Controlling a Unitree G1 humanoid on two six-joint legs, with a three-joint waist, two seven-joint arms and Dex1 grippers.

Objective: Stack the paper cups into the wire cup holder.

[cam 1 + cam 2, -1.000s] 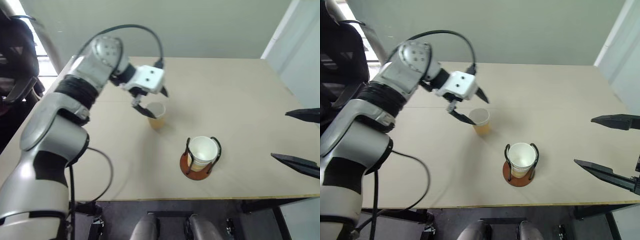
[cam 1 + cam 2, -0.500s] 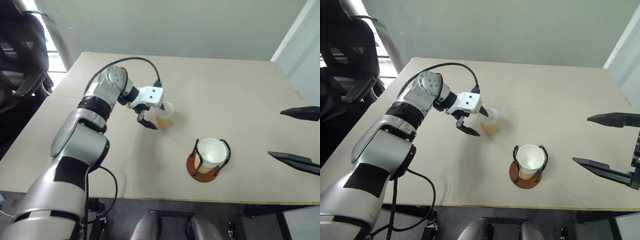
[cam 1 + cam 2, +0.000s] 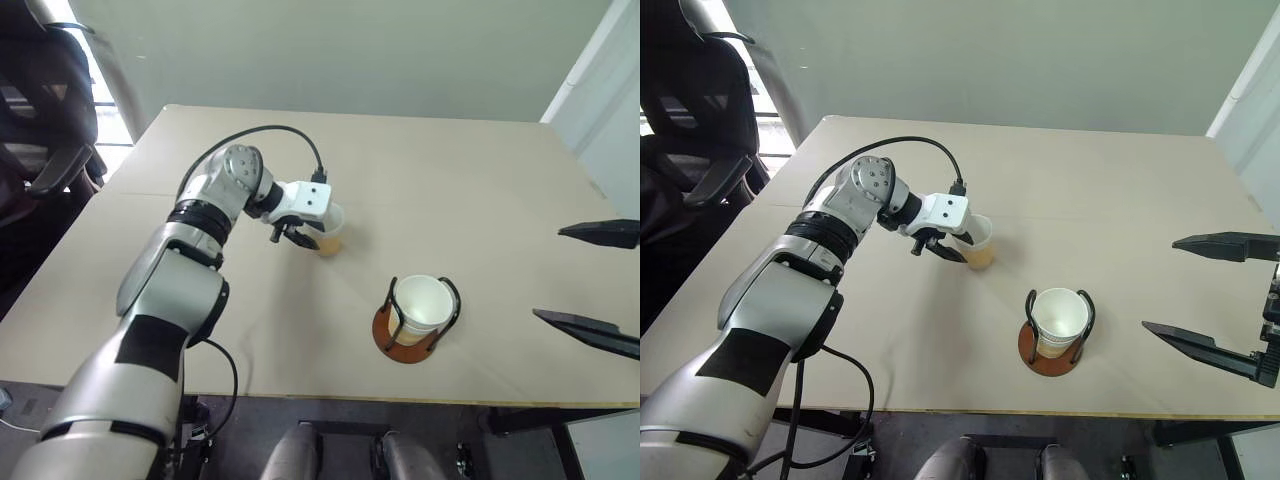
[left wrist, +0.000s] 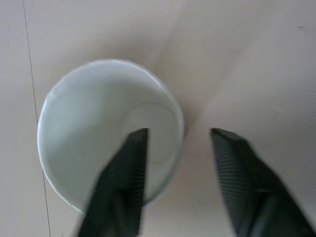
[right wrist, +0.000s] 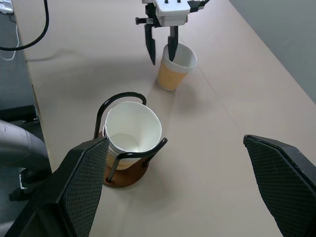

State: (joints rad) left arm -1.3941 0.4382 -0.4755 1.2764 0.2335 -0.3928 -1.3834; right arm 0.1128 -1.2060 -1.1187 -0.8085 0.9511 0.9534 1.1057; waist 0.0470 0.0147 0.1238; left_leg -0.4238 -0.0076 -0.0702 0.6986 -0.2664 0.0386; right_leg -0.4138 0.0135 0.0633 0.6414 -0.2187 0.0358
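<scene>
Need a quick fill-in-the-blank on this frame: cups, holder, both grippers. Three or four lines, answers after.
1. The left gripper has one finger ____ the loose paper cup and one outside its wall.
2. The wire cup holder already has a ____ in it.
3. The right gripper holds ____.
4. The loose cup stands ____ on the table.

Missing words: inside; paper cup; nothing; upright

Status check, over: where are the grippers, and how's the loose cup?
Left gripper straddling loose paper cup rim, one finger inside, one outside. Right gripper open, idle. Wire cup holder holds one cup. Path clear.
</scene>
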